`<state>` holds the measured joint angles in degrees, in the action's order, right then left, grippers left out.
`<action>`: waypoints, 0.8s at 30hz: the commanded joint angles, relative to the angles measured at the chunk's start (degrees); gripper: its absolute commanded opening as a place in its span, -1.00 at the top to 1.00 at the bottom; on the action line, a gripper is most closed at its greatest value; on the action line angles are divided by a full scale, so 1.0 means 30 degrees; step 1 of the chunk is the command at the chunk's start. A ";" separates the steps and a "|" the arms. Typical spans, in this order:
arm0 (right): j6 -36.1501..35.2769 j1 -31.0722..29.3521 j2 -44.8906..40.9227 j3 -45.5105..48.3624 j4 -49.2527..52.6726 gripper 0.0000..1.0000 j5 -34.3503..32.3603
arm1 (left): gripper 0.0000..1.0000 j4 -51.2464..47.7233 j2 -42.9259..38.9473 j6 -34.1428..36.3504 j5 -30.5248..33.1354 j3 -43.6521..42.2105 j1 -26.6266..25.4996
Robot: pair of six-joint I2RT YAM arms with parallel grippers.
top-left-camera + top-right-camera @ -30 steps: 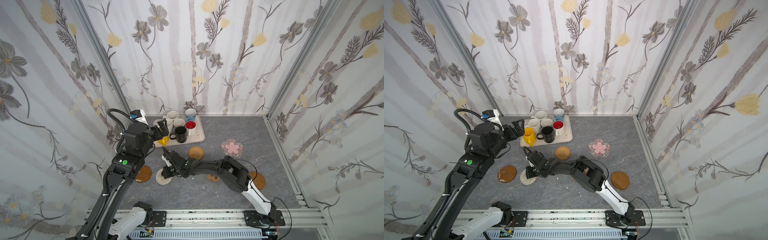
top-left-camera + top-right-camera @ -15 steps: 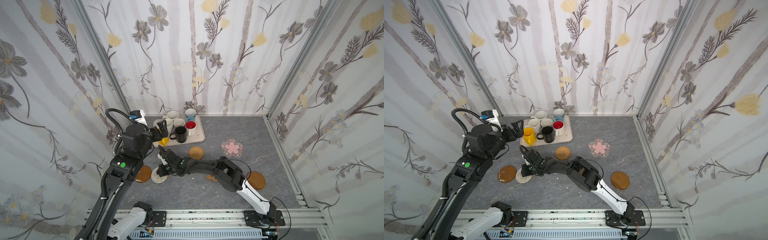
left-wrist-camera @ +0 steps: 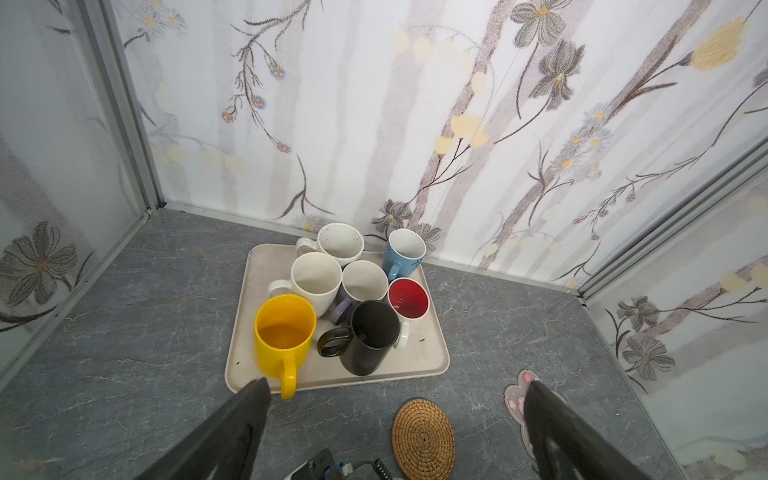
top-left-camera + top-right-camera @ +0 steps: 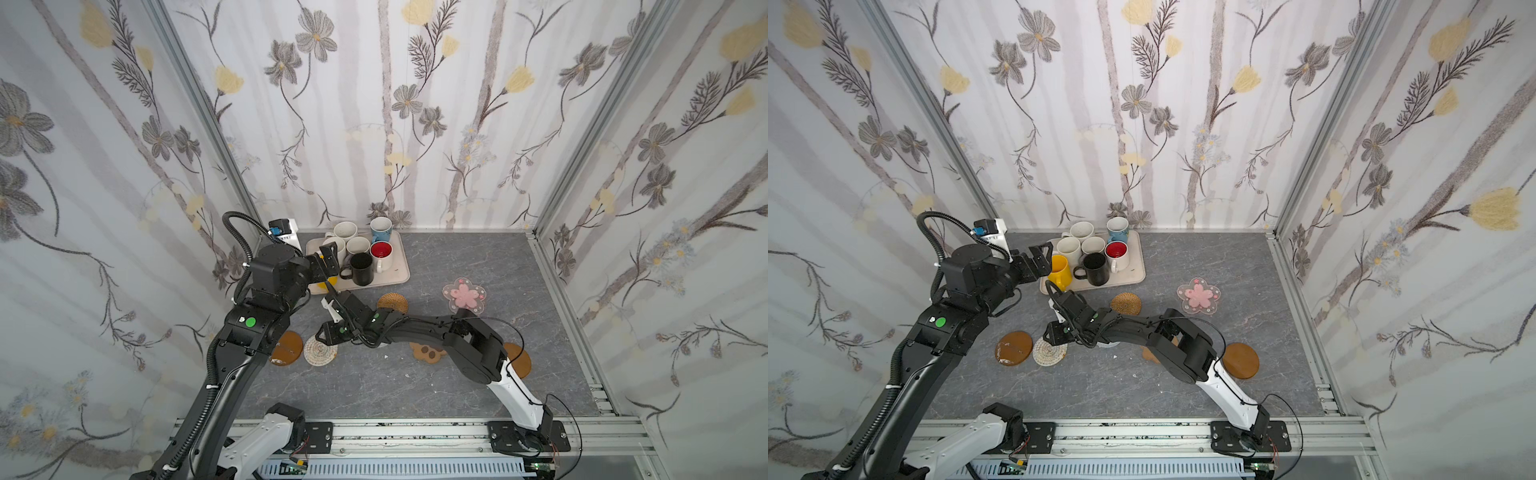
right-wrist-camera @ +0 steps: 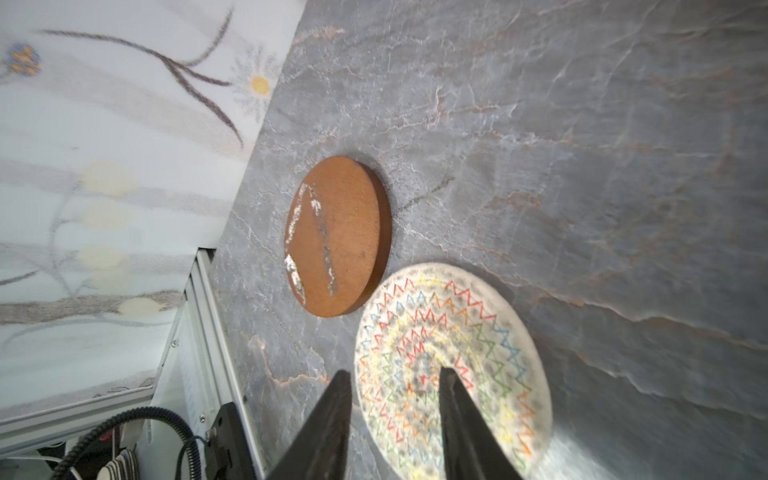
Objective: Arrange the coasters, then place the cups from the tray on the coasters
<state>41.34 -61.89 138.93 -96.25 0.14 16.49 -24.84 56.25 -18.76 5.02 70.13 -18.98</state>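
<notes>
Left gripper (image 3: 397, 382): spread wide beside yellow mug (image 3: 284, 332) on tray (image 3: 415, 357). Right gripper (image 5: 394, 371): narrowly parted above woven coaster (image 5: 478, 332) (lying flat).

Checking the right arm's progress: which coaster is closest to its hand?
The round beige woven coaster with coloured zigzag stitching, directly at the right hand; the brown wooden disc beside it lies slightly farther.

The beige woven coaster (image 5: 457, 332), stitched with coloured zigzags, lies flat under the right gripper's (image 5: 395, 372) tips. A white-scuffed brown wooden disc (image 5: 338, 235) lies flat just beside it. Ahead of the left gripper (image 3: 397, 382), the cream tray (image 3: 245, 357) holds seven upright mugs (image 3: 316, 276), with the yellow mug (image 3: 284, 332) and black mug (image 3: 370, 336) nearest. The round rattan coaster (image 3: 423, 438) lies beneath this gripper, and one of its fingers partly hides the pink blossom coaster (image 3: 517, 399).
</notes>
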 commanded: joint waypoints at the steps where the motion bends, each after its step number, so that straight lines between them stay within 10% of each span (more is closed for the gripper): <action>1: -0.0583 0.0407 -0.1874 0.1886 -0.1908 0.08 -0.0436 | -0.89 -0.0038 0.0334 0.0424 0.0448 0.0643 -0.0001; 24: -0.2563 0.7444 -1.8998 2.1833 -0.7052 -0.23 -0.1175 | -0.28 -0.0226 0.4629 -0.0157 -0.1024 -0.4040 -0.3725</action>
<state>34.87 -41.34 84.73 -32.77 -18.39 13.39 -25.52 69.14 -18.48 0.75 59.75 -29.17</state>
